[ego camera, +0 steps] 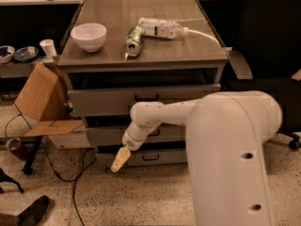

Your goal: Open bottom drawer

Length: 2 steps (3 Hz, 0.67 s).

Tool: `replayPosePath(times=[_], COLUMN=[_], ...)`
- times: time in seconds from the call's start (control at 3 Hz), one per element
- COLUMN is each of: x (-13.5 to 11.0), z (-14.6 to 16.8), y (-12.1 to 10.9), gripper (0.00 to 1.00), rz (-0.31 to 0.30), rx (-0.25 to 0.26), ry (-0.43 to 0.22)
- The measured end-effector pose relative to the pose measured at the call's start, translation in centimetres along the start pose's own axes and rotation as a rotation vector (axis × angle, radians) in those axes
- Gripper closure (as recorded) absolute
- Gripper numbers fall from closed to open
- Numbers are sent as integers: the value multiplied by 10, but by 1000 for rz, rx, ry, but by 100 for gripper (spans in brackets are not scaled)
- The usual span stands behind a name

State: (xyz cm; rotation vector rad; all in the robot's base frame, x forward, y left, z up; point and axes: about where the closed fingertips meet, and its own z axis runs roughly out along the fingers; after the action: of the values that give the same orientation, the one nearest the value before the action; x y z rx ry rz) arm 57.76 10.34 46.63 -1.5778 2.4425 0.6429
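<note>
The bottom drawer (162,157) is the lowest grey front of the grey metal cabinet, with a small black bar handle (150,157). It stands slightly out from the cabinet body, like the two fronts above it. My gripper (119,160) hangs at the end of the white arm, its cream fingers pointing down and left. It sits in front of the left part of the bottom drawer front, left of the handle. It holds nothing that I can see.
On the cabinet top (197,51) stand a white bowl (88,36), a green can (133,40) lying down and a plastic bottle (162,28). A cardboard box (41,102) and cables (70,173) lie left. A black chair (273,65) stands right.
</note>
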Motion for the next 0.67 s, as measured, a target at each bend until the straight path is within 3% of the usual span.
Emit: replayPosePath(times=[0.33, 0.67], x=[19, 42], z=[35, 59], y=[-5, -8], gripper=[0, 0], rz=[57, 135], rx=[-62, -92], ry=[74, 113])
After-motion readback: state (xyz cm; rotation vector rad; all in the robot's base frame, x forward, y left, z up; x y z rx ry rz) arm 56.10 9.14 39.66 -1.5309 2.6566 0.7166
